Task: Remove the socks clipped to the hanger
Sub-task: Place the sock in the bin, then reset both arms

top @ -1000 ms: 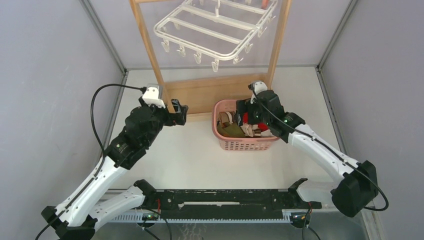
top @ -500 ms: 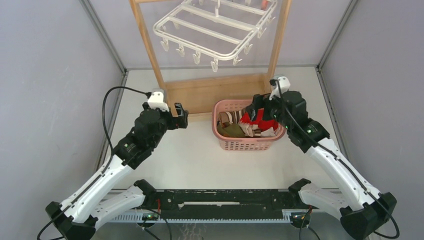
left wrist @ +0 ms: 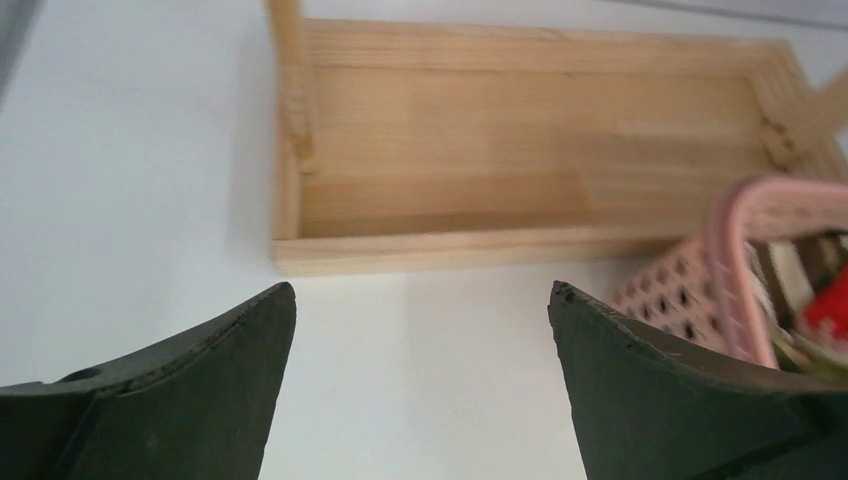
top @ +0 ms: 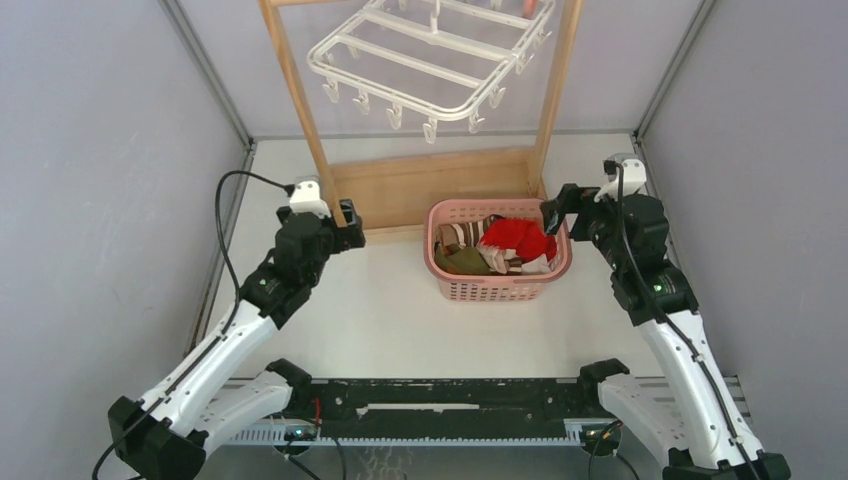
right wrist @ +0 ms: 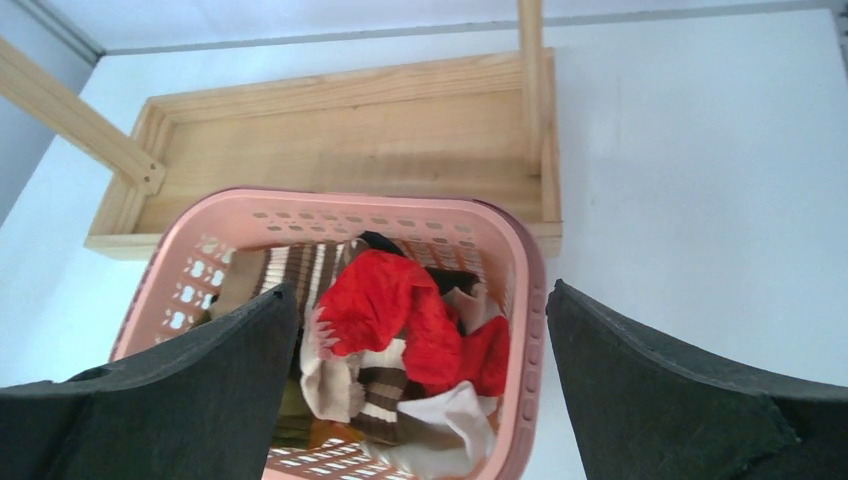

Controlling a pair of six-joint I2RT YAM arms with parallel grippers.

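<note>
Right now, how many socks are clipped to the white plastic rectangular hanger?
1 in view: a red sock, far right on the hanger, cut by the frame edge. Near clips hang bare; the far rim is out of frame, so more may hide.

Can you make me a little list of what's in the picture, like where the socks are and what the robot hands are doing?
socks: piled in the pink basket, red on top
hanger: hangs in the wooden stand, its near clips empty
left gripper: open, empty, over the table beside the stand
right gripper: open, empty, by the basket's right rim
</note>
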